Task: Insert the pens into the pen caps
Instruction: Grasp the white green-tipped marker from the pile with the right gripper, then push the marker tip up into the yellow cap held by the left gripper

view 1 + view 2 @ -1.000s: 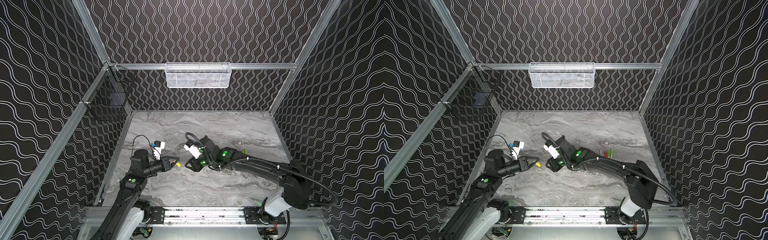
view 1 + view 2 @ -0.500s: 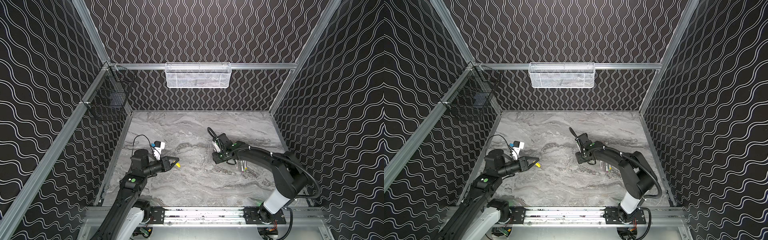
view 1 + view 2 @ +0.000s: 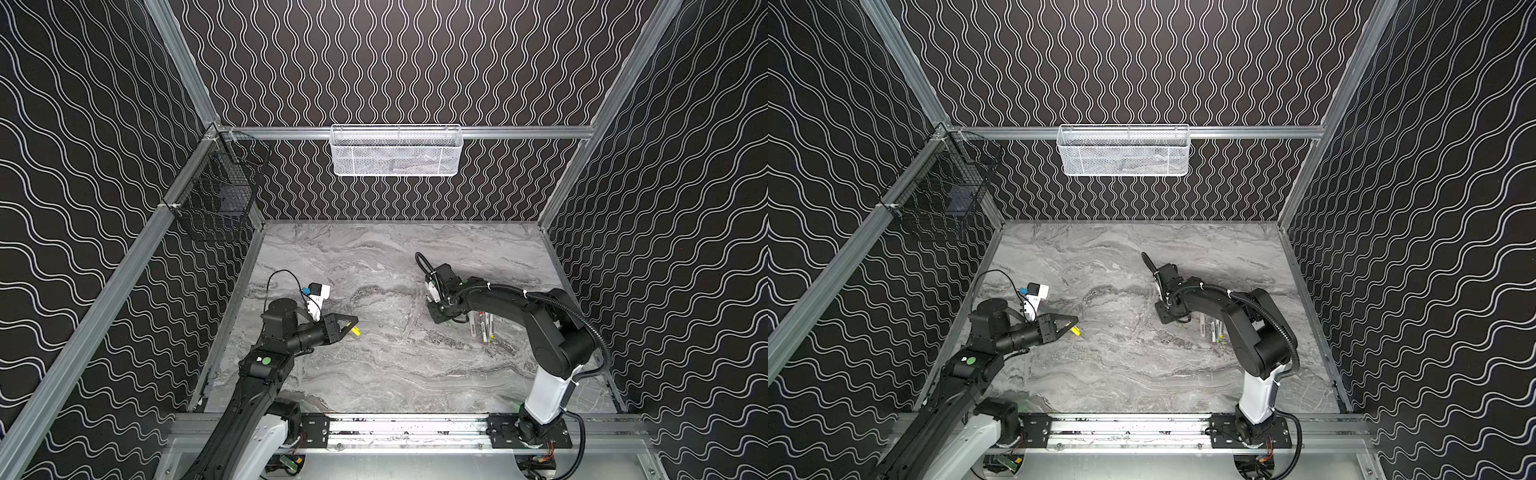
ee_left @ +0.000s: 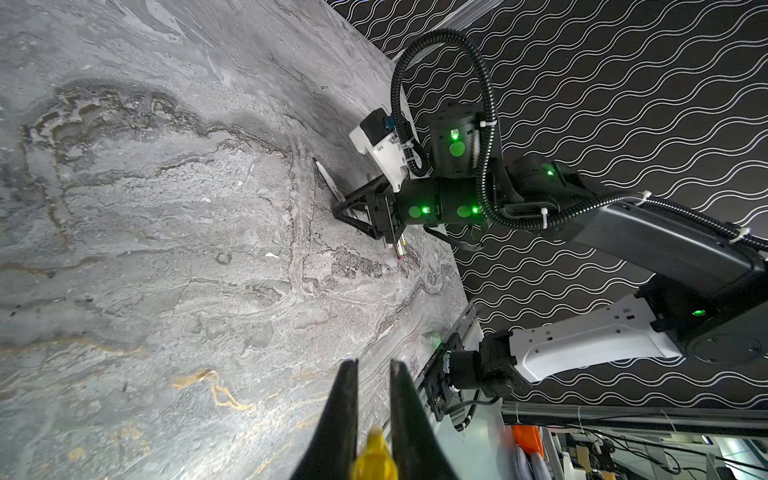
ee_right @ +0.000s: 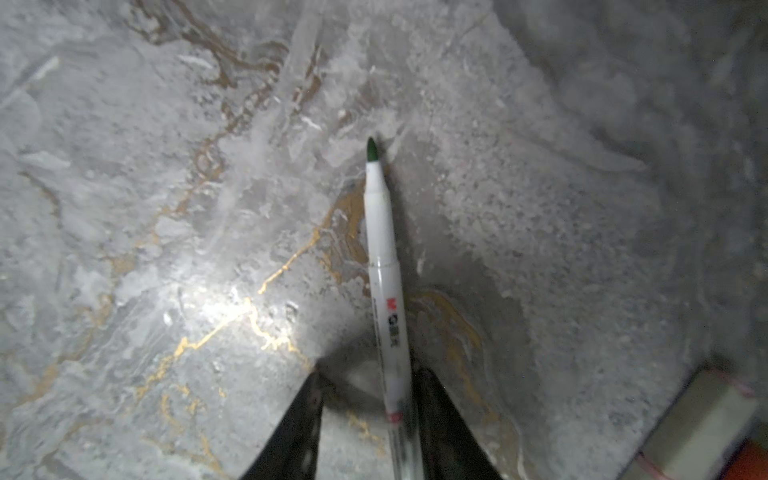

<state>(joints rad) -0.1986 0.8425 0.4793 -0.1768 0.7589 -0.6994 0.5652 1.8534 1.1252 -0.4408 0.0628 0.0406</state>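
Plainly the left gripper (image 4: 372,365) is closed narrow on a yellow pen cap (image 4: 374,455), which sits deep between its fingers. In both top views it hangs over the marble table (image 3: 374,374) at about eight o'clock, with the cap's end pointing between four and five. The right gripper (image 5: 368,372) sits low at about three o'clock. A green-tipped pen (image 5: 384,266) runs between its fingers, the barrel against one finger and a gap left to the other, so the jaws stand partly apart, not clamped. Several other pens (image 3: 482,328) lie side by side on the table, just beside that gripper at its four o'clock.
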